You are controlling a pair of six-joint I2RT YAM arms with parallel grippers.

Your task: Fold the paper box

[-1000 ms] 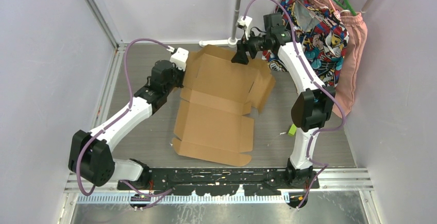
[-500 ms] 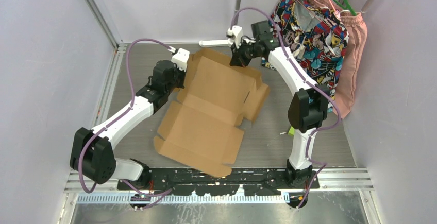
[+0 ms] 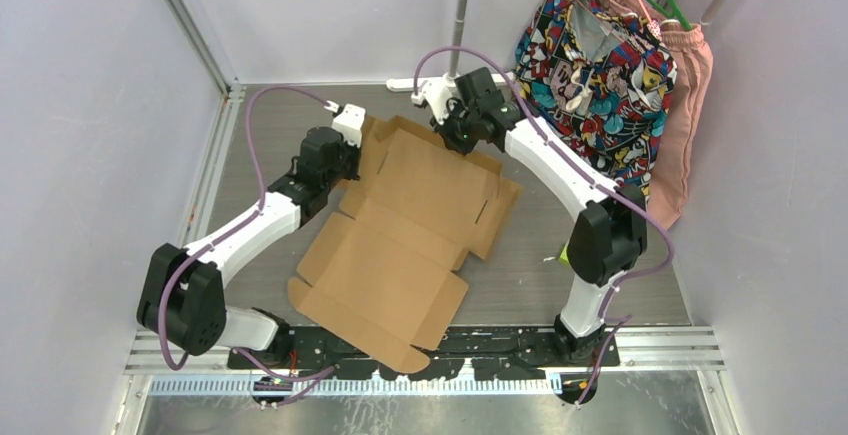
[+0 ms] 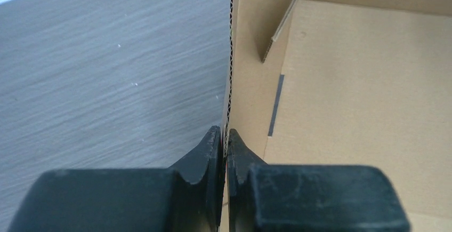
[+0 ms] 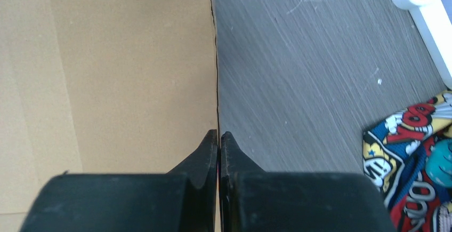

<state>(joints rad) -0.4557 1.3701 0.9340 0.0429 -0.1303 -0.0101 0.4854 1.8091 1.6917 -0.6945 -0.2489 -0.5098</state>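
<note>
The paper box (image 3: 410, 215) is a flat brown cardboard sheet with flaps, lying slantwise on the grey table from the back middle to the near edge. My left gripper (image 3: 350, 157) is at its far left side, shut on an upright flap edge (image 4: 230, 82) that runs straight into the jaws (image 4: 224, 138). My right gripper (image 3: 462, 141) is at the sheet's far edge, shut on the thin cardboard edge (image 5: 216, 72), with its fingertips (image 5: 219, 136) pinching it. The box panel (image 5: 122, 72) fills the left half of the right wrist view.
Colourful patterned clothes (image 3: 600, 45) and a pink garment (image 3: 690, 105) hang at the back right; patterned cloth (image 5: 410, 152) lies close to the right gripper. A white pole base (image 3: 418, 83) (image 5: 426, 8) stands behind the box. A small green item (image 3: 567, 252) lies by the right arm.
The right gripper has moved down and towards the front and shut on the box's far edge. The whole sheet has swung and slid left, its near end now reaching over the front rail.
</note>
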